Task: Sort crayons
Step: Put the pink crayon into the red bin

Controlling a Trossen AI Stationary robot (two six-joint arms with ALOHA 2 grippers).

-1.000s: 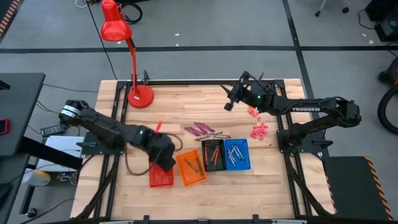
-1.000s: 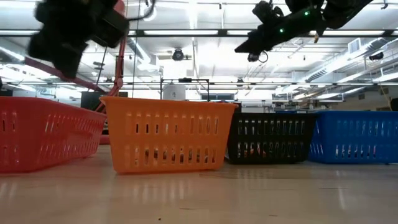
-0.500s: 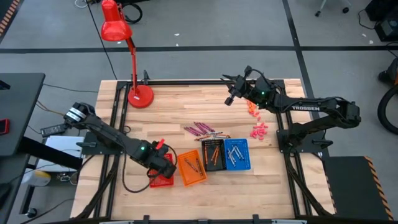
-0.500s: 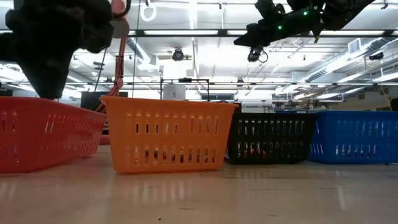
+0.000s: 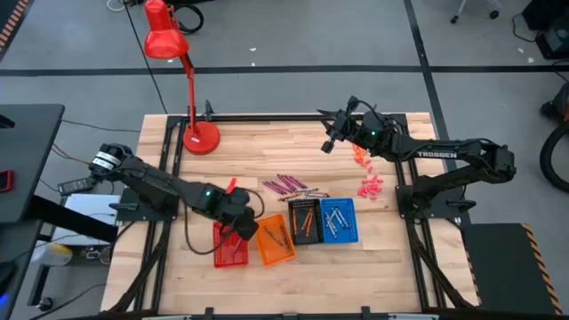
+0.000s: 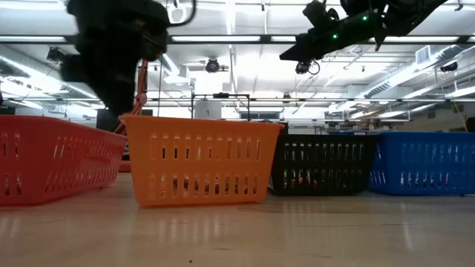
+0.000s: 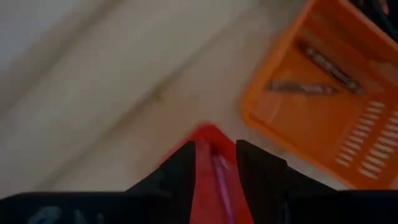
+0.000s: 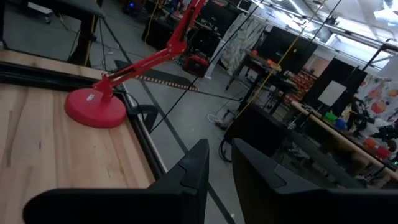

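Four small plastic baskets sit in a row in the lower middle of the high view: a red basket (image 5: 230,250), an orange basket (image 5: 273,240), a black basket (image 5: 305,221) and a blue basket (image 5: 339,220). One red desk lamp (image 5: 184,76) stands at the upper left of the wooden table (image 5: 267,147).

The crayons lie in several places. A loose bunch of magenta-purple crayons (image 5: 286,185) lies on the bare wood just above the black basket; they overlap too much to count. Two grey sticks (image 7: 317,71) lie in the orange basket, a few orange ones in the black basket, and some pale ones in the blue basket. Two small heaps of pink-orange pieces (image 5: 369,186) lie toward the right of the table, one above the other.

The left gripper (image 5: 240,227) hangs over the upper right corner of the red basket, beside the orange one. In its wrist view the fingers (image 7: 257,174) stand a little apart, and a pink crayon (image 7: 221,180) shows in the gap between them, down in the red basket; I cannot tell whether they touch it.

The right gripper (image 5: 330,142) hovers high over the upper middle of the table, pointing toward the lamp. Its fingers (image 8: 194,167) stand with a narrow gap and nothing between them.
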